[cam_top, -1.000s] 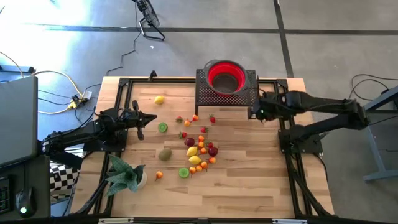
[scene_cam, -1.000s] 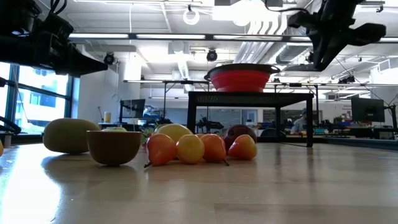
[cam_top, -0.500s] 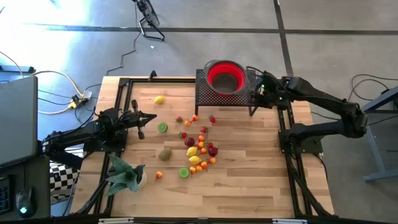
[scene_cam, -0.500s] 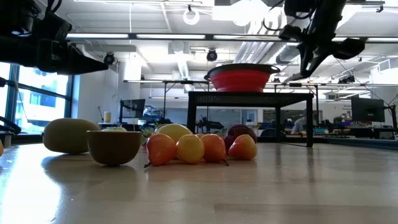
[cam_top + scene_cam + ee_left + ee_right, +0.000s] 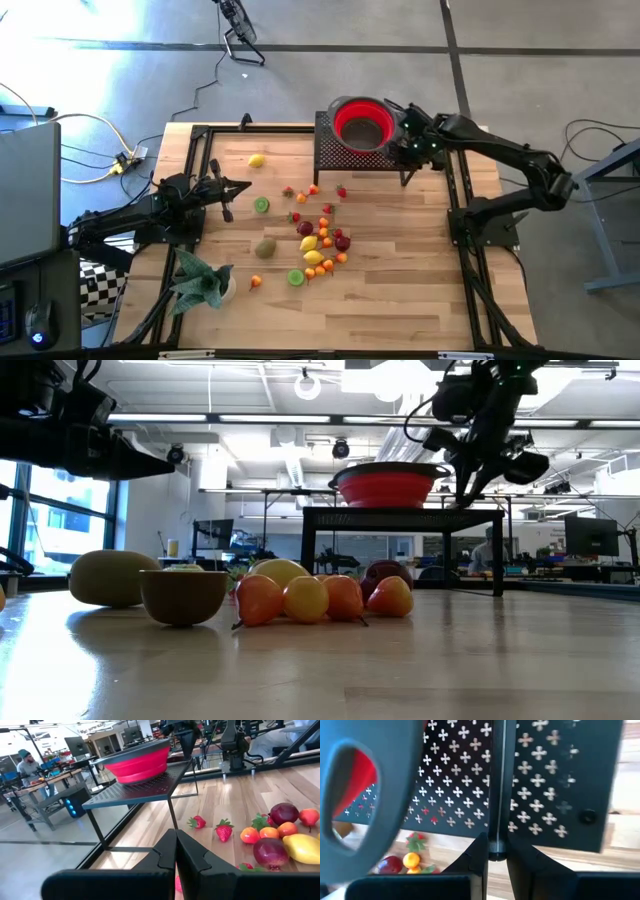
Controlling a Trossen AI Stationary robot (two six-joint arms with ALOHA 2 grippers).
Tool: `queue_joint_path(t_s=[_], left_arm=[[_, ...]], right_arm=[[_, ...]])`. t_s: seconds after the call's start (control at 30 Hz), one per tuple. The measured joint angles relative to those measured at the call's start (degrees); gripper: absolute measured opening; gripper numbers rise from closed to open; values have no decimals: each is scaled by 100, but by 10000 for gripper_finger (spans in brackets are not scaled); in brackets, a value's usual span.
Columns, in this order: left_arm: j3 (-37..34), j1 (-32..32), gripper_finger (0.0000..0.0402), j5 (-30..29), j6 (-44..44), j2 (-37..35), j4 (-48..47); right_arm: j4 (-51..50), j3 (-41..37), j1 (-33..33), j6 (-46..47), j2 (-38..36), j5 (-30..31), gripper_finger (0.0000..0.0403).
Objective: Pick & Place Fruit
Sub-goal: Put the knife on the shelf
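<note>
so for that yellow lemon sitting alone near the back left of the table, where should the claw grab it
Take the lone lemon across its narrow middle, coming straight down from above. It lies on its side on the bare wood, apart from the other fruit, so both flanks look open. The left claw is nearer; turn it so the fingers straddle the short axis.

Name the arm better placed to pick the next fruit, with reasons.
Left, probably. The left gripper is held up in the air beside the lime and near the fruit cluster. The right gripper is up at the raised rack by the red bowl.
</note>
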Motion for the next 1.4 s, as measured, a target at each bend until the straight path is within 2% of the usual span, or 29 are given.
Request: queue_joint_path(t_s=[0.17,0.53,0.8,0.97,1.1,1.4], left_arm=[[4,-1,0,-2,-2,-1,-7],[6,-1,0,0,-4,1,-9],[6,0,0,0,-4,-1,-11],[6,-1,0,3,-7,1,-11],[6,0,0,3,-7,0,-11],[8,-1,0,18,-9,1,-11]], right_arm=[[270,0,-71,188,25,-189,40],[298,0,-100,285,25,-181,43],[294,0,-100,283,22,-107,108],[291,0,-100,236,-12,-131,126],[232,0,-99,131,-199,125,117],[202,0,-67,-104,-802,465,67]])
